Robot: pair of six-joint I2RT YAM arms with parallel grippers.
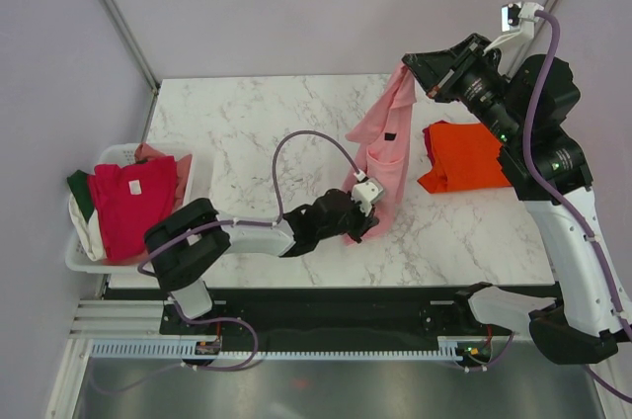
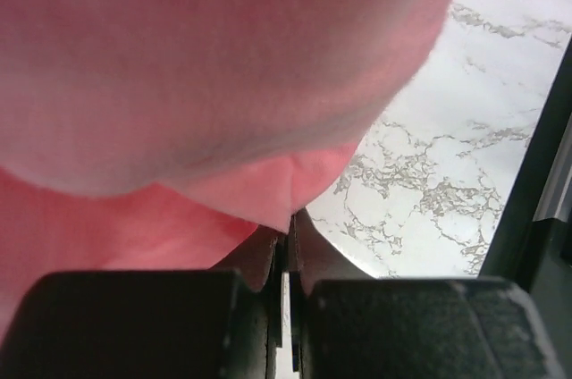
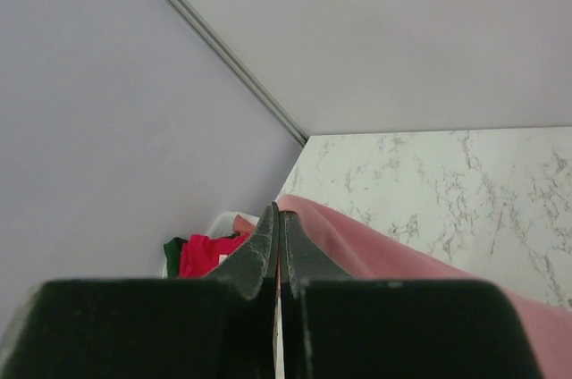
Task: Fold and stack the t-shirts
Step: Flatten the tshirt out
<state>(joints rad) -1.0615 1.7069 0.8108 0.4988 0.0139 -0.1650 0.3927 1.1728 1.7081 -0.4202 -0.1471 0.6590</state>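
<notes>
A light pink t-shirt [image 1: 383, 147] hangs stretched in the air between my two grippers over the middle of the marble table [image 1: 257, 127]. My right gripper [image 1: 413, 71] is shut on its upper end, high above the table; the cloth drapes off the fingers in the right wrist view [image 3: 375, 249]. My left gripper [image 1: 367, 213] is shut on its lower edge near the table's front; the pink cloth fills the left wrist view [image 2: 197, 84]. A folded bright orange t-shirt [image 1: 462, 156] lies on the table at the right.
A white plastic basket [image 1: 117, 157] at the left table edge holds a crimson-red shirt [image 1: 130, 204], a dark green one [image 1: 81, 188] and cream cloth [image 1: 91, 233]. The basket also shows in the right wrist view [image 3: 207, 249]. Walls close the table at the back.
</notes>
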